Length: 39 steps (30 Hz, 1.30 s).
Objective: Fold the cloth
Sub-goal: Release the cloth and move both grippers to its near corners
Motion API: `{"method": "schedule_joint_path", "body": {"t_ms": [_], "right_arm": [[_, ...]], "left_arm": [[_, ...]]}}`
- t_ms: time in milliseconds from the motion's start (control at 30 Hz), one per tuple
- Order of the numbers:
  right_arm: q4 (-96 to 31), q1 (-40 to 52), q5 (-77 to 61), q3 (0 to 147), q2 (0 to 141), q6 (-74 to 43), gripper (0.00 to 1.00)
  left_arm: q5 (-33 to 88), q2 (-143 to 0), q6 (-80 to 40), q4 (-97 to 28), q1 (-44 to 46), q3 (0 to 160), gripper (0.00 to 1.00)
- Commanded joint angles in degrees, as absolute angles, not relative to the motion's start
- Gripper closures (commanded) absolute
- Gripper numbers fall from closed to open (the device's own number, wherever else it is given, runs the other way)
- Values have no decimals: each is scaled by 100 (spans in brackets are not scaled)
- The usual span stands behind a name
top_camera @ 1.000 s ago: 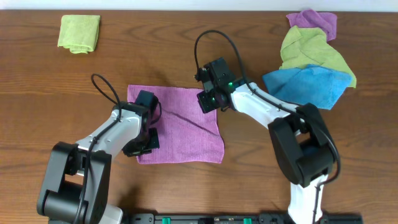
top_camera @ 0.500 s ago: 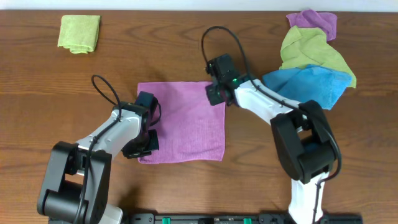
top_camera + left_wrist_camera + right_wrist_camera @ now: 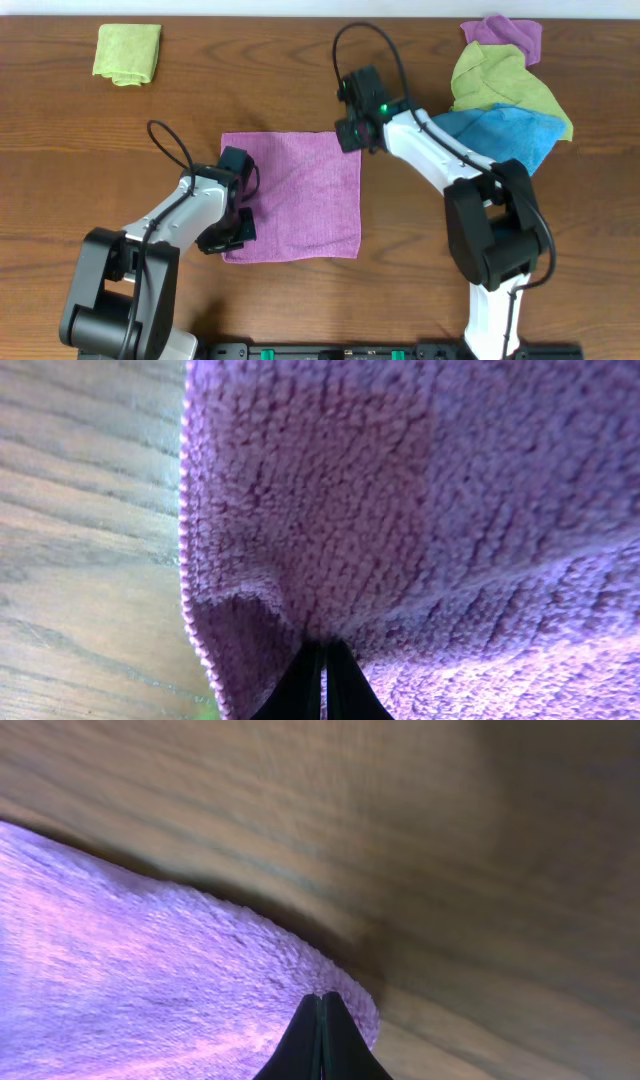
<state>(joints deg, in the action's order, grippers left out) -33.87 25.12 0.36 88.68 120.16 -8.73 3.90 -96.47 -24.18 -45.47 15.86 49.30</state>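
Purple cloth (image 3: pixel 295 195) lies flat in the middle of the surface (image 3: pixel 300 60), its far-right corner pinched in the closed right end effector (image 3: pixel 352 138) and its near-left corner in the closed left end effector (image 3: pixel 232 228), each at one end of a diagonal.

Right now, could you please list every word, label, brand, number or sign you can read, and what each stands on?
None. No readable text stands on the purple cloth, the cloth pile or either arm; the green light on the right arm carries no lettering.
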Motion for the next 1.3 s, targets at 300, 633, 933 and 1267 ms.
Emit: {"method": "schedule_joint_path", "body": {"t_ms": [300, 633, 933, 1267], "right_arm": [[-6193, 2484, -923, 10237, 10363, -548, 97], [-6700, 2482, -969, 9039, 8707, -499, 51], [-4888, 2460, -2563, 5951, 8320, -974, 32], [-3286, 1973, -4132, 3929, 8318, -1221, 30]], "left_arm": [[283, -9653, -1776, -5382, 1339, 7369, 94], [1448, -8025, -1323, -5892, -410, 7076, 94], [2980, -7365, -1210, -5024, -1179, 4713, 77], [3944, -7382, -565, -4416, -2331, 3568, 49]]}}
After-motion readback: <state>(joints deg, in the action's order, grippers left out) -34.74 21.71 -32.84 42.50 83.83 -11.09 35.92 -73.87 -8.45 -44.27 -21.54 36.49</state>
